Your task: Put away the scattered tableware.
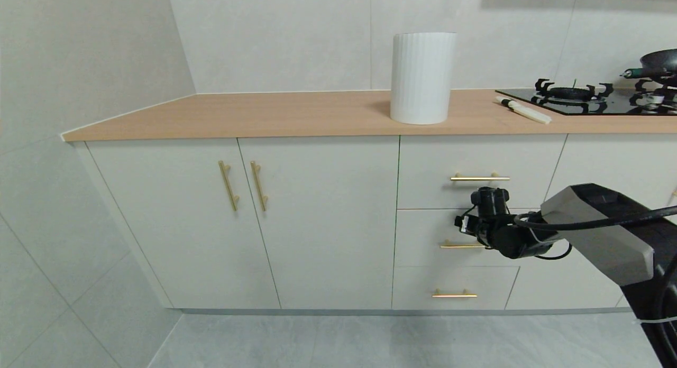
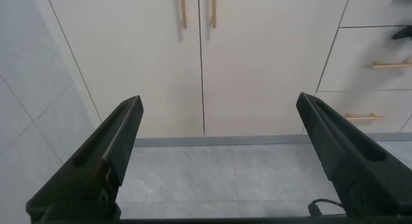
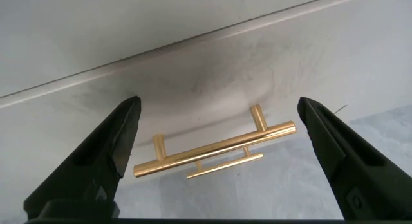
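A pale long utensil [image 1: 522,110] lies on the wooden countertop [image 1: 275,114], between a tall white ribbed container [image 1: 421,77] and the hob. My right gripper [image 1: 465,223] is held low in front of the drawer stack, level with the middle drawer. In the right wrist view it [image 3: 219,121] is open, with a gold drawer handle [image 3: 215,149] close ahead between its fingers [image 3: 116,147] and untouched. My left gripper [image 2: 219,114] is open and holds nothing; it faces the base of the double cabinet doors [image 2: 199,69] and the floor.
A black gas hob [image 1: 587,99] with a dark pan [image 1: 658,61] fills the counter's right end. Three drawers with gold handles [image 1: 480,178] stand below, double doors [image 1: 243,185] to their left. The tiled wall closes the left side; grey floor tiles [image 1: 370,341] lie open below.
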